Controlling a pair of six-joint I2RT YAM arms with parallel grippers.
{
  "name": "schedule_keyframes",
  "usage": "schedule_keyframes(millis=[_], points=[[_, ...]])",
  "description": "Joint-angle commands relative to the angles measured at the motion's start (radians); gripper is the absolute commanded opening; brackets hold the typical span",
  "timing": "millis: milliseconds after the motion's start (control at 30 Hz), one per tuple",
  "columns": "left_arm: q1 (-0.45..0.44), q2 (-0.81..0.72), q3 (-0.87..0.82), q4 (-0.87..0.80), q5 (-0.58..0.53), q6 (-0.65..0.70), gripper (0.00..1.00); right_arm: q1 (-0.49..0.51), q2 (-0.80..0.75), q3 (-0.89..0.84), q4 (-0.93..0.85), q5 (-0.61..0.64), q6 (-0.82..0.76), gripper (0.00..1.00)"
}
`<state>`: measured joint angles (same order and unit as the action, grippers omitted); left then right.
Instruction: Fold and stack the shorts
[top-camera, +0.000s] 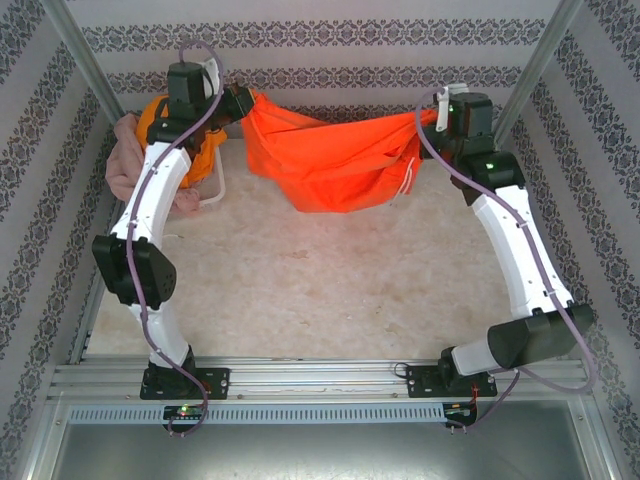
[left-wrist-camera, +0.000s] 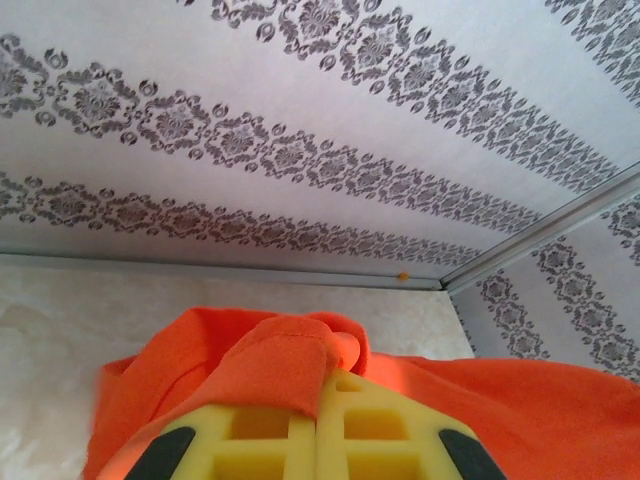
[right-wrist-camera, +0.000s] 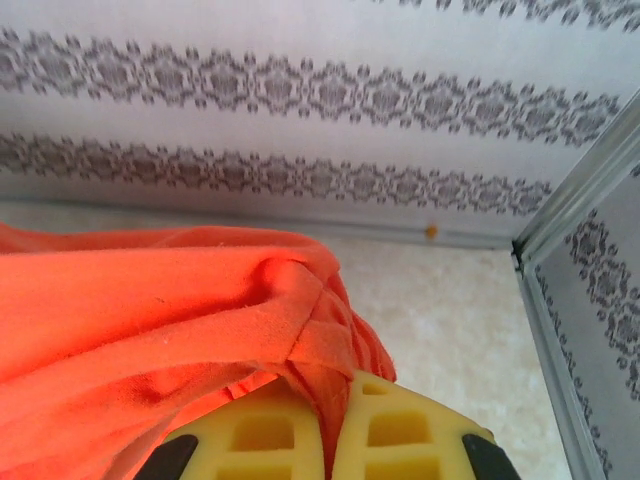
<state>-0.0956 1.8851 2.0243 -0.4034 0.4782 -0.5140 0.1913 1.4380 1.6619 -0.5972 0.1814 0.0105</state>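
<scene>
— Claws?
— Left claw (top-camera: 240, 103) and right claw (top-camera: 432, 118) each pinch a corner of the red shorts (top-camera: 320, 165).
— Where are they?
— Stretched between both, sagging over the table's (top-camera: 320, 290) far end.

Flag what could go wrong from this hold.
1. Left gripper and right gripper each pinch only a small bunch of the red-orange shorts; either could slip.
2. The fabric sags mid-span, so it may land bunched.
3. The left arm crowds the yellow-orange shorts and might drag them.
</scene>
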Motion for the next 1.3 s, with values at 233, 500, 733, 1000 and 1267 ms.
schedule_keyframes(millis=[233, 500, 733, 1000, 1267], points=[[-0.021, -0.098, -0.329, 0.066, 0.134, -0.020, 0.52, -0.016, -0.165, -0.386, 0.129, -0.042, 0.004, 0.00], [-0.114, -0.450, -1.001, 0.312, 0.008, -0.071, 0.76, -0.019, -0.225, -0.633, 0.145, -0.059, 0.113, 0.00], [-0.202, -0.372, -1.079, 0.346, -0.003, -0.037, 0.81, -0.012, -0.222, -0.655, 0.129, -0.124, 0.157, 0.00], [-0.211, -0.139, -0.934, 0.348, -0.088, 0.022, 0.85, -0.009, -0.296, -0.665, 0.120, -0.126, 0.156, 0.00], [-0.183, -0.037, -0.852, 0.280, -0.296, 0.083, 0.87, -0.010, -0.365, -0.678, 0.114, -0.117, 0.135, 0.00]])
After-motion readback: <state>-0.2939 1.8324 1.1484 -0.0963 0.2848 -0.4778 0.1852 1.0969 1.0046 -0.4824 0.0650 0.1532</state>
